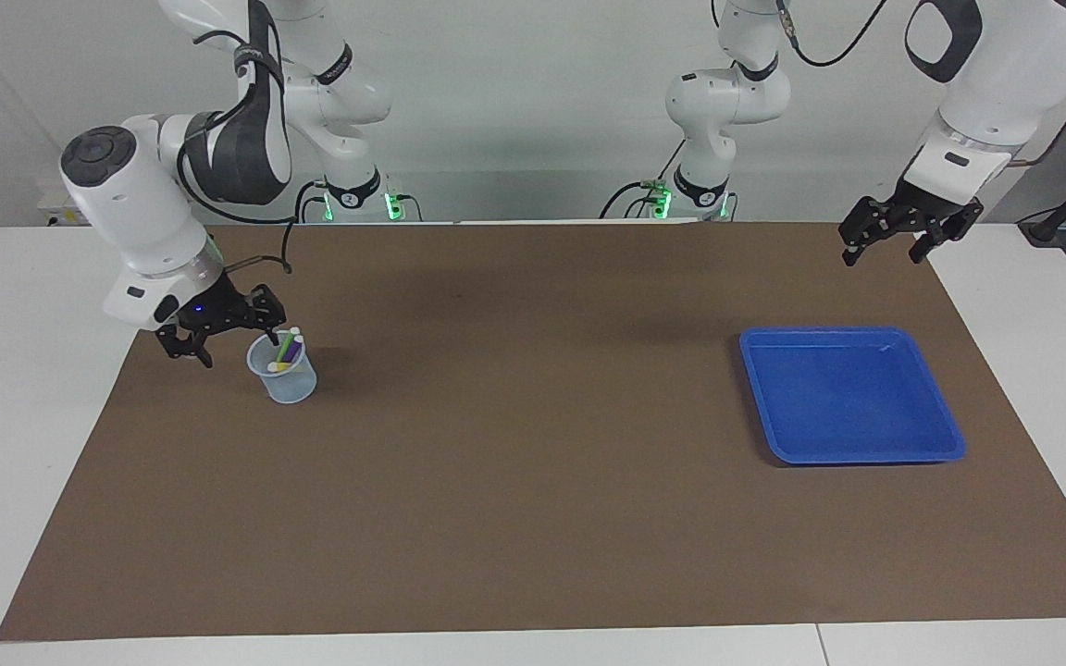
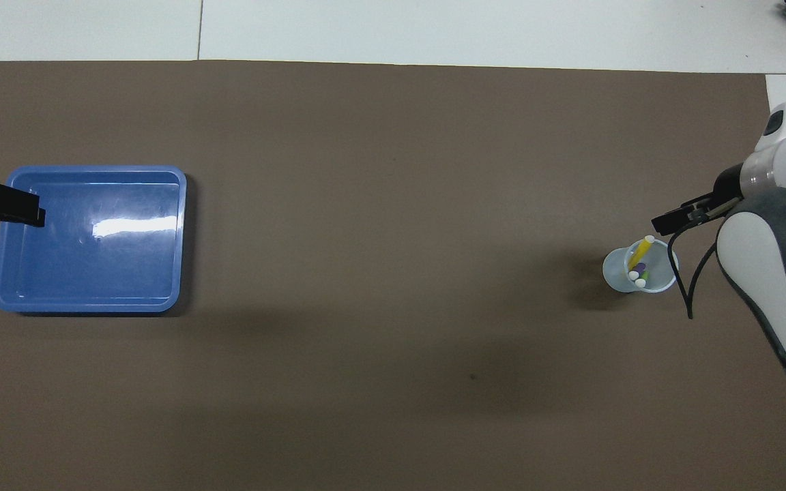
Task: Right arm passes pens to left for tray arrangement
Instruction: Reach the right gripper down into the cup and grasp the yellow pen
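Now | right gripper spread, just beside pale translucent cup holding three slim pens | left gripper spread, waiting well above shallow bright-blue plastic tray

Robotics lab: two white robot arms mounted at a white worktop with brown mat, bare wall.
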Controlling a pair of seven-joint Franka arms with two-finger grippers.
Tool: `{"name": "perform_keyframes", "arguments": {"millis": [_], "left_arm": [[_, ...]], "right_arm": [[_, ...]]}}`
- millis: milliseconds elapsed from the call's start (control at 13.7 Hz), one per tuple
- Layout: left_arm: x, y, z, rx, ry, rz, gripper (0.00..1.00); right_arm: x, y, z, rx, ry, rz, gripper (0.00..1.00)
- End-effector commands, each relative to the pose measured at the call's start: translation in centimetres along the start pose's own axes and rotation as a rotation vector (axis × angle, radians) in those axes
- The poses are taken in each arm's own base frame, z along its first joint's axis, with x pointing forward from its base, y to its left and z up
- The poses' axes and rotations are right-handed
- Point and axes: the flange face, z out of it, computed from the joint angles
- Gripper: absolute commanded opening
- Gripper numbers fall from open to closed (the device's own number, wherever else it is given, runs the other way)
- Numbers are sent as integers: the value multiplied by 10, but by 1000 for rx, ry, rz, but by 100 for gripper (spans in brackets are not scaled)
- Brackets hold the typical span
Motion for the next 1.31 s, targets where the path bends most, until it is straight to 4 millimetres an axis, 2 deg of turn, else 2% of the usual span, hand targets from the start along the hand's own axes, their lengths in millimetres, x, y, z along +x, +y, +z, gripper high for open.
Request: {"name": "perform_keyframes", "arguments": {"millis": [0,218,437,582,946,1237], "left_arm": [[-3,5,-3,-11,10,-9,100],[-4,6,-4,-11,10,-6,100],[-6,1,-2,-26,6,-17,100],[-6,-1,-2,-32,6,-22,100],[-14,0,7,-32,-4,-16,100],[-13,-5,6,-33,5,-30,100]], "right_arm": [[-5,3,27,-15,11,-17,88],[-7,13,44,6,7,43,74],[-6,8,49,13,-9,153,73],[-11,8,51,25,-39,184,69],[-15,4,56,102,-71,428,66],[-18,-1,62,103,-76,431,66]]}}
